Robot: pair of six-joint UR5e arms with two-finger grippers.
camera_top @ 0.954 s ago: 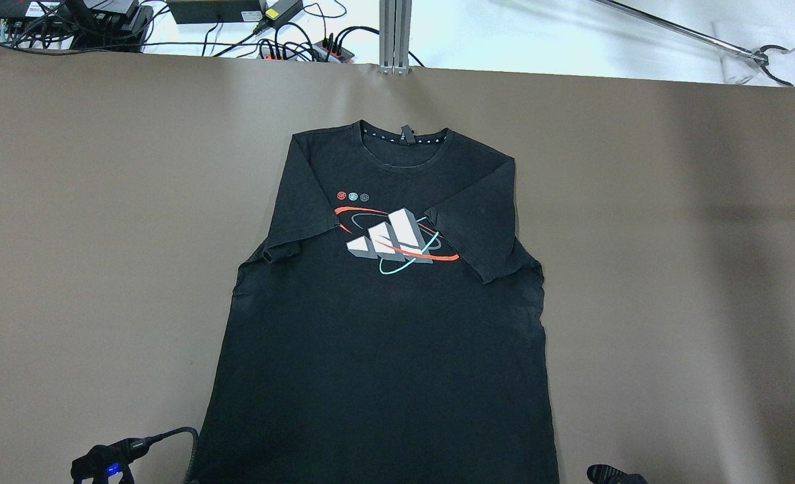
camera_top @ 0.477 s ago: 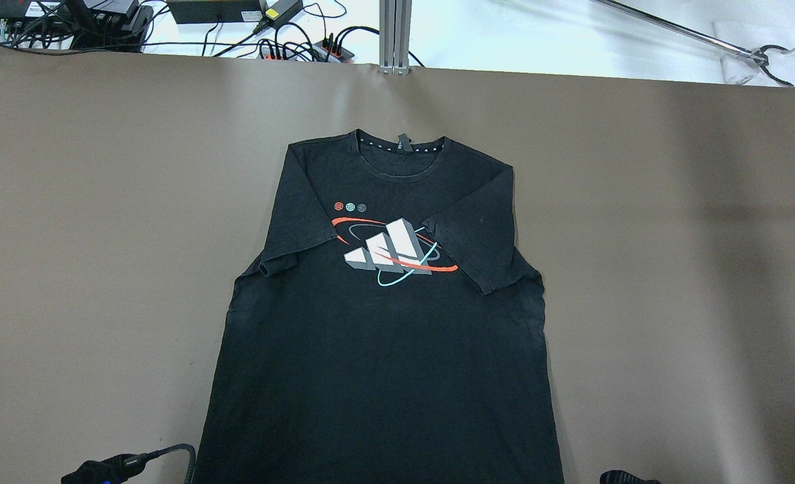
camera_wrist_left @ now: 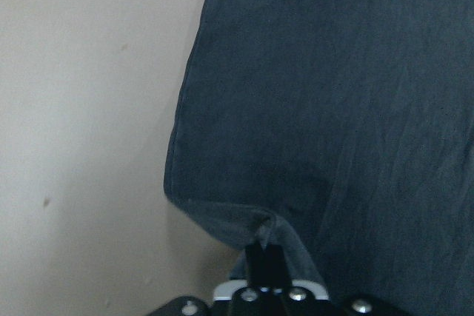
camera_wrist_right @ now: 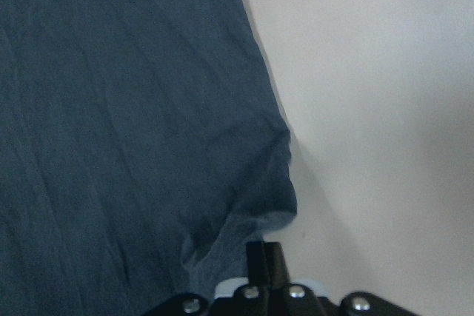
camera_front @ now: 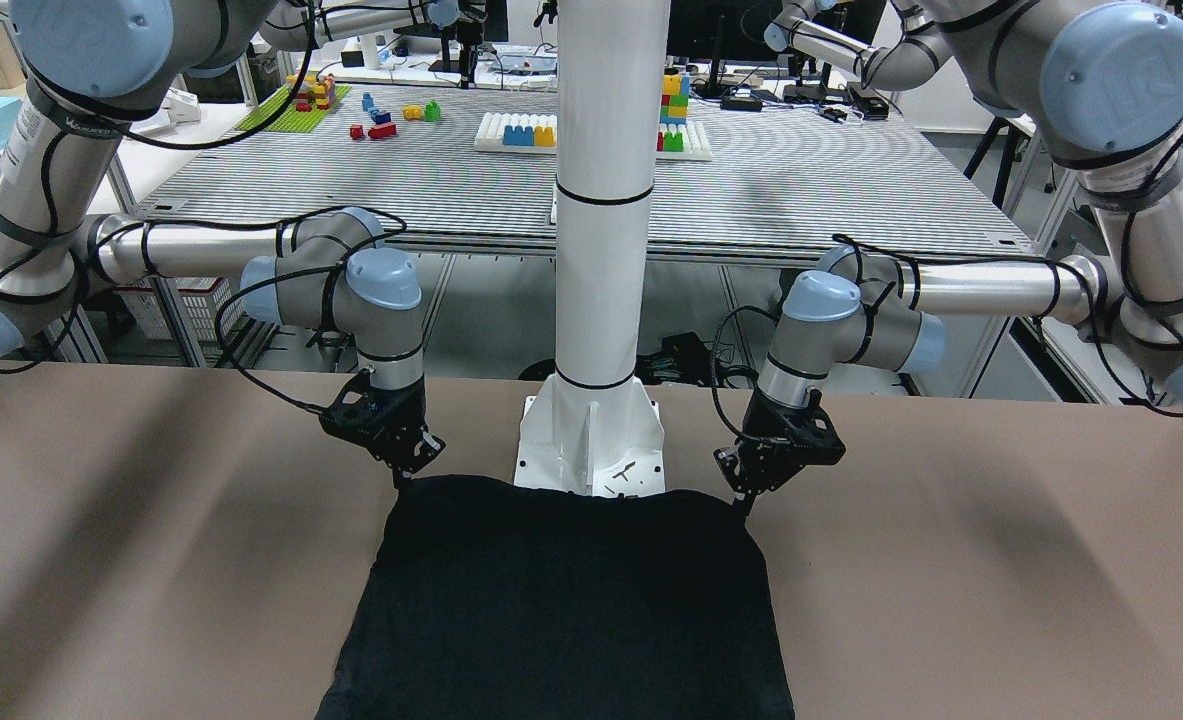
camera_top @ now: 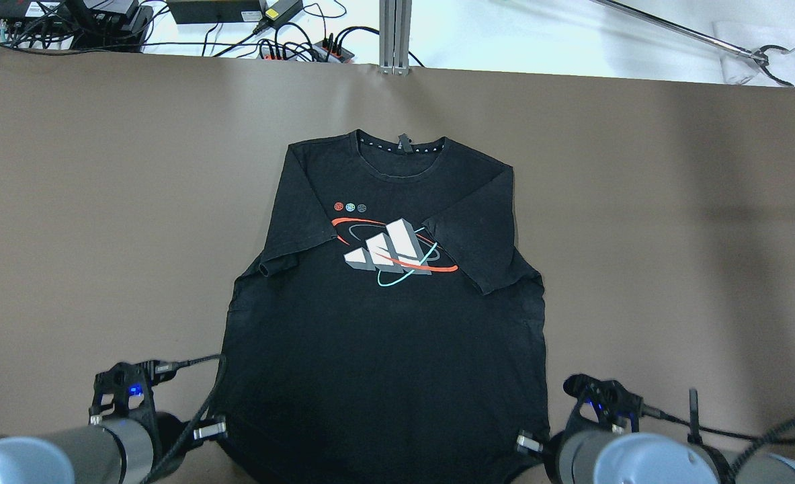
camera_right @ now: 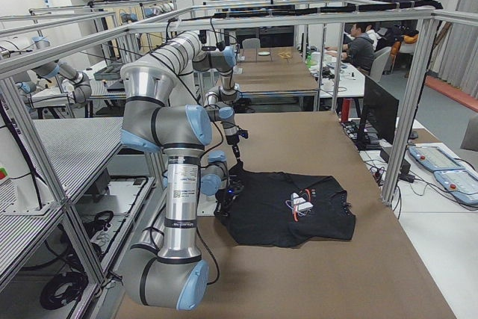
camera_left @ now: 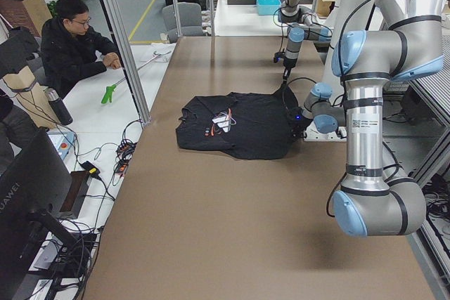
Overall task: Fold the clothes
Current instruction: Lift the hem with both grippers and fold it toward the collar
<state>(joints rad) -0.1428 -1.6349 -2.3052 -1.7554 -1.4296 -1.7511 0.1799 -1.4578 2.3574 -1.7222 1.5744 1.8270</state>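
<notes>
Left hand (camera_wrist_left: 265, 246) | pinches soft black T-shirt (camera_top: 384, 349) hem corner | right hand (camera_wrist_right: 265, 251) likewise

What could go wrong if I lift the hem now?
The left tool and right tool each pinch only a small hem corner of the T-shirt, so a corner may slip out. The sleeves lie loosely folded over the chest and may flop open as the hem is carried forward.
</notes>
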